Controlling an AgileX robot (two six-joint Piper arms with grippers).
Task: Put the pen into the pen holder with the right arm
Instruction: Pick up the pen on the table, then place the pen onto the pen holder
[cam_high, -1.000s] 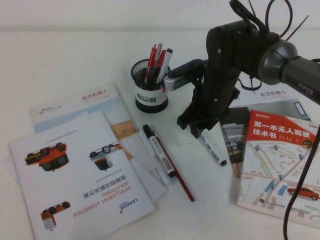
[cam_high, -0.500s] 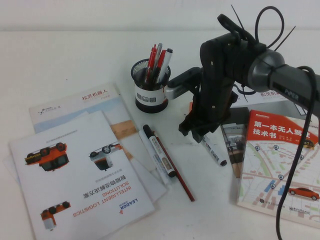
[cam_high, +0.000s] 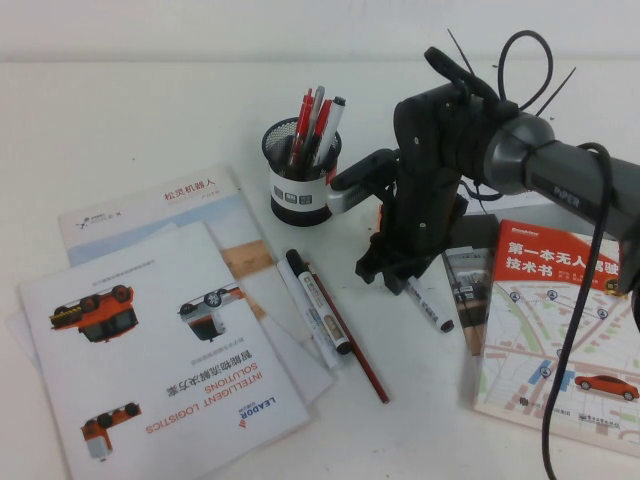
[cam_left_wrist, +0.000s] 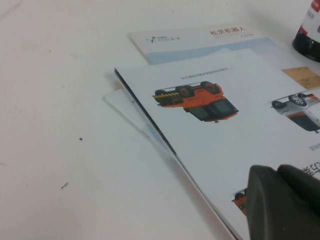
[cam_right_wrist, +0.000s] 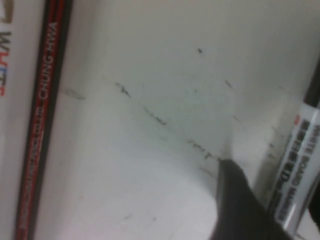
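The pen (cam_high: 430, 308), a white marker with black ends, lies on the table to the right of the pen holder (cam_high: 300, 180), a black mesh cup with a white band that holds several pens. My right gripper (cam_high: 395, 272) is down over the pen's near-holder end and hides it. In the right wrist view the pen (cam_right_wrist: 299, 165) lies between the two dark fingers (cam_right_wrist: 240, 205), which stand open on either side of it. My left gripper (cam_left_wrist: 285, 205) is out of the high view. It hovers shut over a brochure.
A white marker with a brownish label (cam_high: 318, 312) and a thin dark-red pencil (cam_high: 352, 340) lie left of the gripper; the pencil also shows in the right wrist view (cam_right_wrist: 42, 120). Brochures (cam_high: 150, 350) cover the left. A red-topped book (cam_high: 560, 320) lies at the right.
My right arm has settled lower over the pen. The pen has not moved.
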